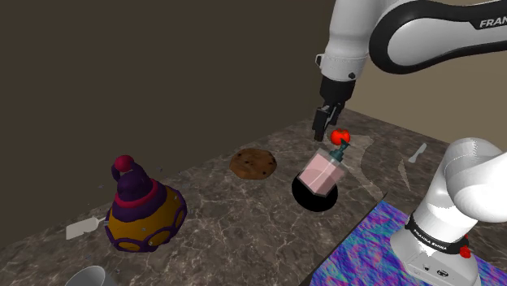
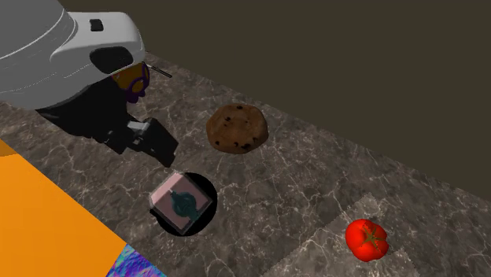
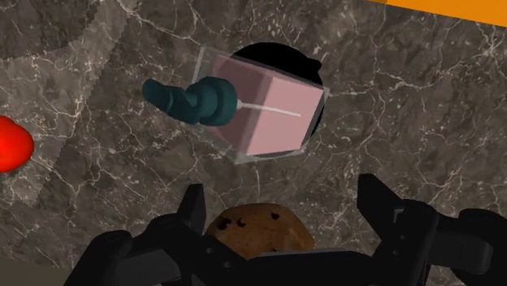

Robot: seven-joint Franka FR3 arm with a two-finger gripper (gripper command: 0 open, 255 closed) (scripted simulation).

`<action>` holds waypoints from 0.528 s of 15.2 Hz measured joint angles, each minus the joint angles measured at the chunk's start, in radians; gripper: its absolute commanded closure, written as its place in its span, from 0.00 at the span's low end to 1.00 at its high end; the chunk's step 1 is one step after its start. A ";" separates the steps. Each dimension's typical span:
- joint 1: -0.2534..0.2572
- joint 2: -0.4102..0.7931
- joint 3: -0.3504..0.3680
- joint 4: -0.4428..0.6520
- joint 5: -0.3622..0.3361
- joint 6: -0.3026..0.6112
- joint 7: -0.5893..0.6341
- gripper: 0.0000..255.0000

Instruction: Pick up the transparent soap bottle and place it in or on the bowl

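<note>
The clear soap bottle (image 1: 322, 169), pink inside with a teal pump, leans tilted on the black bowl (image 1: 311, 199) on the marble counter. My gripper (image 1: 327, 122) hangs open just above the pump and touches nothing. In the wrist view the bottle (image 3: 264, 110) lies over the bowl (image 3: 272, 57), beyond my gripper (image 3: 288, 210), whose fingers stand wide apart. From the second exterior view the bottle (image 2: 182, 202) sits in the bowl (image 2: 206, 189), with the gripper (image 2: 153, 142) up and to its left.
A red tomato (image 1: 340, 136) lies well apart from the bottle. A brown cookie (image 1: 253, 164) sits to the shoulder view's left of the bowl, a purple and yellow hat-shaped thing (image 1: 142, 203) farther left. A white utensil (image 1: 417, 153) lies near the arm's base.
</note>
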 measured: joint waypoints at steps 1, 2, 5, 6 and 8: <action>0.000 -0.009 -0.005 0.020 -0.001 -0.028 -0.004 0.00; -0.002 -0.007 -0.007 0.038 -0.004 -0.045 -0.007 0.00; -0.002 -0.005 -0.007 0.055 -0.004 -0.060 -0.005 0.00; -0.002 -0.005 -0.006 0.055 -0.004 -0.061 -0.005 0.00; -0.002 -0.005 -0.006 0.056 -0.004 -0.061 -0.005 0.00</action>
